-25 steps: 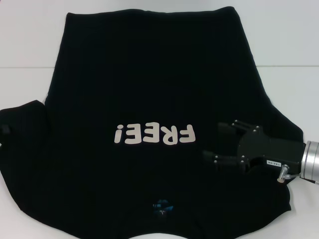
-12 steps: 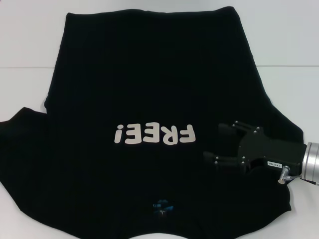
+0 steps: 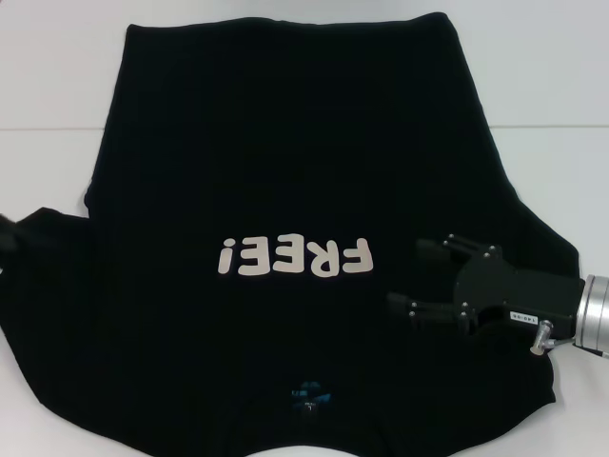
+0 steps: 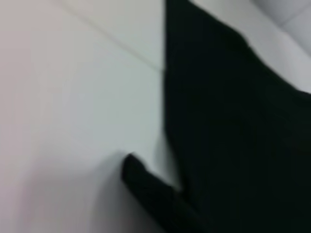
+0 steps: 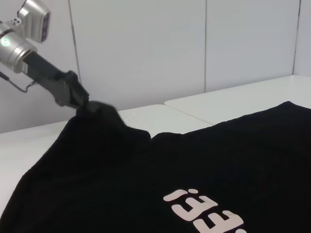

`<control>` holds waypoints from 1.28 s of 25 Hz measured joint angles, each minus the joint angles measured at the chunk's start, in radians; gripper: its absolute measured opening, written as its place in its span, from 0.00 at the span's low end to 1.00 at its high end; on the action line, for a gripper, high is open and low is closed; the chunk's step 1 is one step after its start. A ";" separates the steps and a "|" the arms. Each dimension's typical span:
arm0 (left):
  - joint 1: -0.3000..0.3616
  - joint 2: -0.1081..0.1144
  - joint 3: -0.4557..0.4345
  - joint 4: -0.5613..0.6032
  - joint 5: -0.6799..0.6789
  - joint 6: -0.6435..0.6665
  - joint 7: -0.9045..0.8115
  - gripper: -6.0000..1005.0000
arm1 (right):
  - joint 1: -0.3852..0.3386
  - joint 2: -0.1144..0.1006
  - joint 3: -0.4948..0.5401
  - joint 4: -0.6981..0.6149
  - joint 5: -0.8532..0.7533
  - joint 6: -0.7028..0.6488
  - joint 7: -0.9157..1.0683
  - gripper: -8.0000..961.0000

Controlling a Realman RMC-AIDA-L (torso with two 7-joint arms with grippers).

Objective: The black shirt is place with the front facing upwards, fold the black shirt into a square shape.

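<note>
Folding in the sleeve at 9 o'clock

Black shirt point(image 3: 285, 190) spread face up across the white desk point(image 3: 57, 76); left end effector point(image 5: 80, 103) apparently pinched shut on the sleeve, lifting it. Best carried low towards 3 o'clock and laid flat without dragging the body. Right end effector point(image 3: 419, 276) open above the cloth at 4 o'clock, gripping nothing

— How many things do I count here?
— One black shirt point(image 3: 285, 171) on one white table point(image 3: 57, 86), and two grippers of mine: my left gripper point(image 5: 80, 99), my right gripper point(image 3: 426, 278).
</note>
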 joint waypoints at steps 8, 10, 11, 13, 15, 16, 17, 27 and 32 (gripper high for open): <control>-0.026 -0.051 0.020 0.067 -0.063 0.083 0.178 0.06 | -0.001 0.000 -0.004 0.001 -0.002 0.000 0.003 0.97; -0.029 -0.063 0.052 0.084 -0.061 0.106 0.222 0.06 | -0.001 0.000 -0.004 0.003 -0.003 0.001 0.007 0.97; -0.030 -0.070 0.078 0.091 -0.062 0.114 0.244 0.06 | -0.001 0.000 -0.004 0.003 -0.004 0.001 0.009 0.97; -0.030 -0.081 0.129 0.097 -0.061 0.125 0.277 0.06 | -0.001 0.000 -0.004 0.003 -0.004 0.002 0.012 0.97; -0.030 -0.090 0.187 0.099 -0.054 0.130 0.299 0.06 | -0.001 0.000 -0.007 0.004 -0.005 0.003 0.015 0.97; -0.031 -0.093 0.213 0.099 -0.050 0.130 0.304 0.06 | -0.001 0.000 -0.007 0.004 -0.005 0.003 0.015 0.97; -0.030 -0.098 0.247 0.099 -0.048 0.129 0.307 0.07 | -0.001 0.000 -0.007 0.004 -0.005 0.003 0.015 0.97; -0.015 -0.115 0.257 0.077 -0.055 0.107 0.347 0.07 | -0.001 0.000 -0.008 0.004 -0.006 0.004 0.015 0.96; -0.022 -0.107 0.266 0.056 -0.042 0.096 0.318 0.07 | 0.000 0.000 -0.008 0.003 -0.006 0.004 0.015 0.96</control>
